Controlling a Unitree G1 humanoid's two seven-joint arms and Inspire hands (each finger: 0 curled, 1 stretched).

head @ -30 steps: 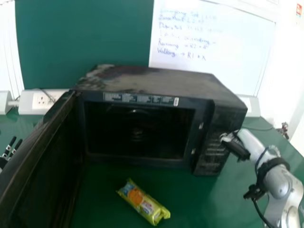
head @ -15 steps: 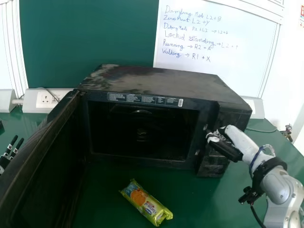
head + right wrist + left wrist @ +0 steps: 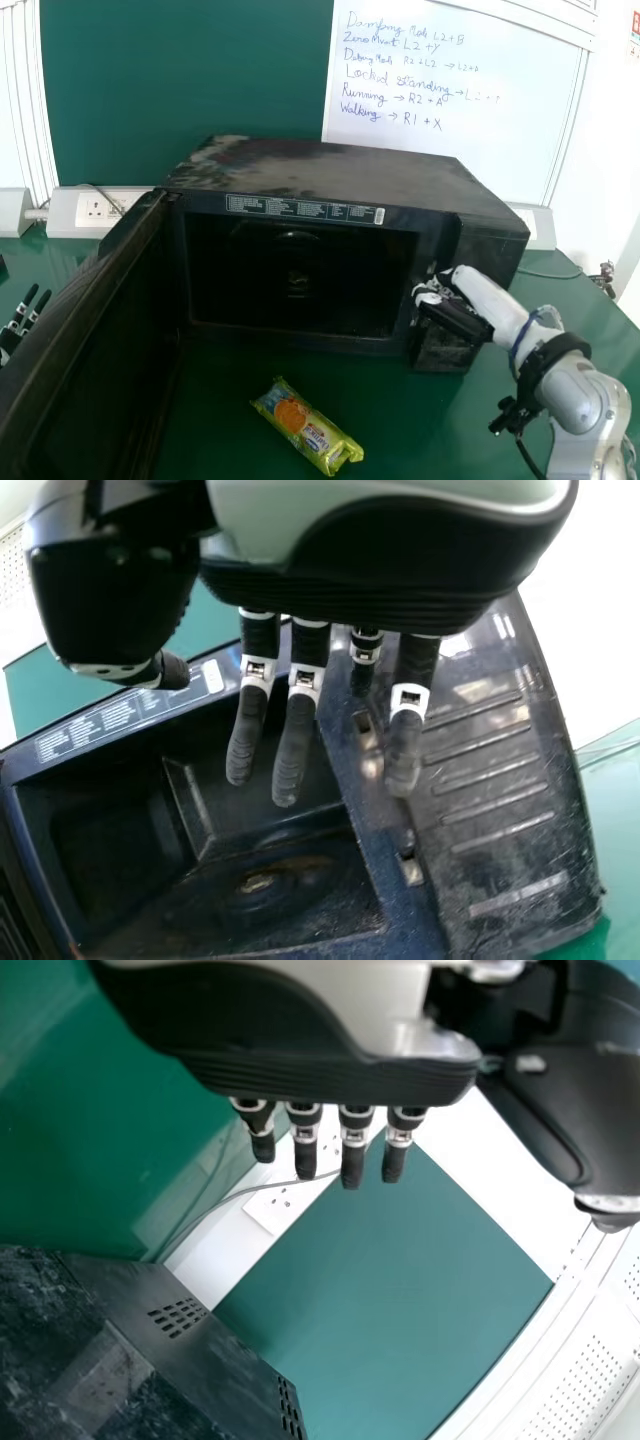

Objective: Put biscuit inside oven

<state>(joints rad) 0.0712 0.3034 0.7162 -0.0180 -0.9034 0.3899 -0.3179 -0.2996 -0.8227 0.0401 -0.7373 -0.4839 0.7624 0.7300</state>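
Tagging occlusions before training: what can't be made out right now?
- Head view: left hand, cut off by left edge.
- Head view: door, near end cut off.
- Head view: biscuits, hidden by their packet.
- Head view: control panel, partly behind right hand.

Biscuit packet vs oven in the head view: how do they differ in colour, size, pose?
Colour: the biscuit packet is mostly bright yellow-green; the oven is black.
Size: the packet is far smaller than the oven.
Pose: the packet lies flat at a slant; the oven stands upright, door open.
Shared: both are on the green table.
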